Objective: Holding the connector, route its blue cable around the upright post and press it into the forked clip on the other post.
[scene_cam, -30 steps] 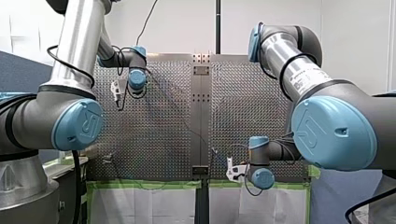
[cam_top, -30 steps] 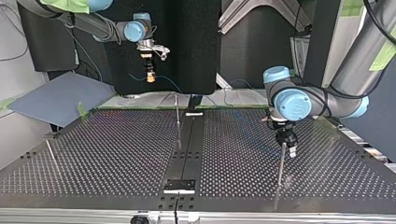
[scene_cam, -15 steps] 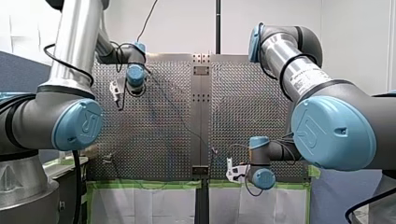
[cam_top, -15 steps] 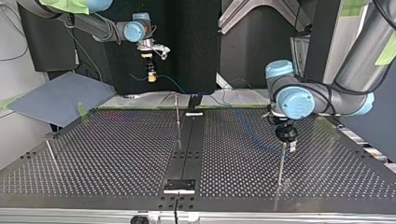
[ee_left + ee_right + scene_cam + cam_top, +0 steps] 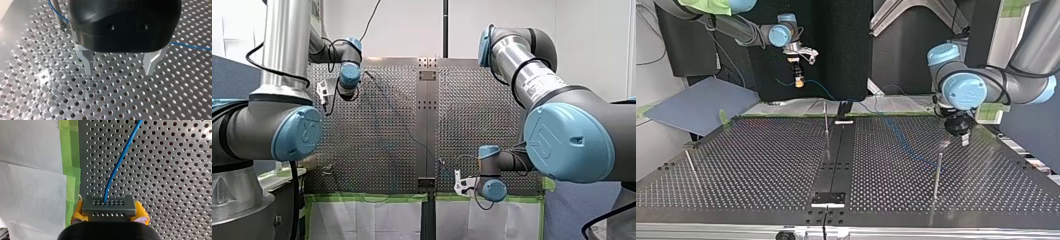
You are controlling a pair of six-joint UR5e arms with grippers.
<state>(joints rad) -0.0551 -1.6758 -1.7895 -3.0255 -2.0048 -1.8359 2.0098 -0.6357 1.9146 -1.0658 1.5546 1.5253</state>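
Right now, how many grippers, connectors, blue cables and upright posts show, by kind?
Grippers: 2, my left gripper and my right gripper
Connector: 1
Blue cable: 1
Upright posts, top view: 3, left post, middle post, right post
Total: 7

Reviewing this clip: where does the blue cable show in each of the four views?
Front view: blue cable, a thin line slanting across the perforated table.
Top view: from the connector across the table toward the upright post.
Left wrist view: past the post, beside my left end effector.
Right wrist view: rising from the connector in my right end effector.
Shared landmark: the perforated table.
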